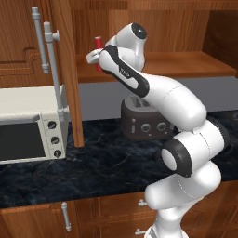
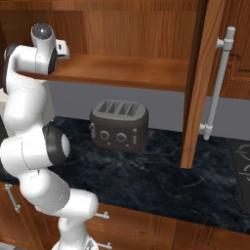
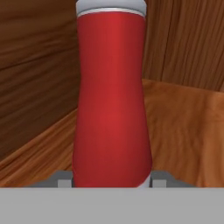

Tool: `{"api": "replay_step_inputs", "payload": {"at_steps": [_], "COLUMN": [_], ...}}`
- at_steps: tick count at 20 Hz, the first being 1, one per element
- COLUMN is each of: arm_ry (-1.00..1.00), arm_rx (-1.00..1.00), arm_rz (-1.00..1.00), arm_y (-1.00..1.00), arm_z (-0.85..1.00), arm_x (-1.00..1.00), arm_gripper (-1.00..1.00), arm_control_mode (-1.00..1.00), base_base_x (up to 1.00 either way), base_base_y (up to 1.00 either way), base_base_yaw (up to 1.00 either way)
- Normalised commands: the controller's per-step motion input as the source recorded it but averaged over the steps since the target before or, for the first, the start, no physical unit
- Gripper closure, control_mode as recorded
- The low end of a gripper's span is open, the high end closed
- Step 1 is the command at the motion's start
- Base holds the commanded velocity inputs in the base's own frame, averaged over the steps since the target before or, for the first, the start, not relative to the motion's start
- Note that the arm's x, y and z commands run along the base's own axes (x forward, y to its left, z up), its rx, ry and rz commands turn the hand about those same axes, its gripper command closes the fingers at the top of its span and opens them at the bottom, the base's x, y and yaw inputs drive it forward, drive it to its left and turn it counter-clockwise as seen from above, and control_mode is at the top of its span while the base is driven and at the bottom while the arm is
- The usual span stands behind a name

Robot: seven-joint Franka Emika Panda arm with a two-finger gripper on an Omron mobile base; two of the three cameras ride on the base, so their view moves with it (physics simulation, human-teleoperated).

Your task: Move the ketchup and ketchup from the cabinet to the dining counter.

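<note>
Claw [image 3: 112,183] is up inside the open cabinet [image 1: 186,60], clamped on the ketchup bottle [image 3: 112,100]. In hand view the two fingertips [image 3: 63,179] sit tight against either side of the red body near its base, no gap showing btwn pads and plastic. Bottle stands upright on the cabinet shelf [image 3: 183,131], straight ahead of the claw, w/ a pale cap band at its top edge. Can't tell if the base is lifted off the shelf or resting on it.

Wooden cabinet side wall is just left of the bottle as the claw sees it; back wall is beyond it and to the right. Shelf board runs off to the claw's right.

Left base view: the hand reaches to the shelf's left end, red bottle [image 1: 98,49] peeking out just past the wrist, mostly hidden by the arm. Open cabinet door [image 1: 69,69] w/ silver bar handle [image 1: 53,69] hangs to the left of the claw.

Well below the claw: dark toaster [image 2: 118,124] on the black veined counter [image 2: 161,180], and a white toaster oven [image 1: 30,123] below and left, beyond the door. Right base view has the arm's upper joint blocking the claw and bottle.
</note>
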Motion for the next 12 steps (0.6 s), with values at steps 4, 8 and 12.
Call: {"api": "replay_step_inputs", "payload": {"at_steps": [4, 8, 12], "arm_ry": [-0.02, -0.05, -0.1], "arm_rx": [0.0, 0.0, 0.0], "arm_rz": [0.0, 0.0, 0.0], "arm_y": [0.0, -0.03, -0.15], "arm_z": [0.0, 0.0, 0.0], "arm_x": [-0.16, -0.37, -0.41], "arm_gripper": [1.0, 1.0, 1.0], "arm_control_mode": [-1.0, -1.0, -1.0], "base_base_x": [0.0, 0.0, 0.0], "base_base_y": [0.0, 0.0, 0.0], "base_base_yaw": [0.0, 0.0, 0.0]}}
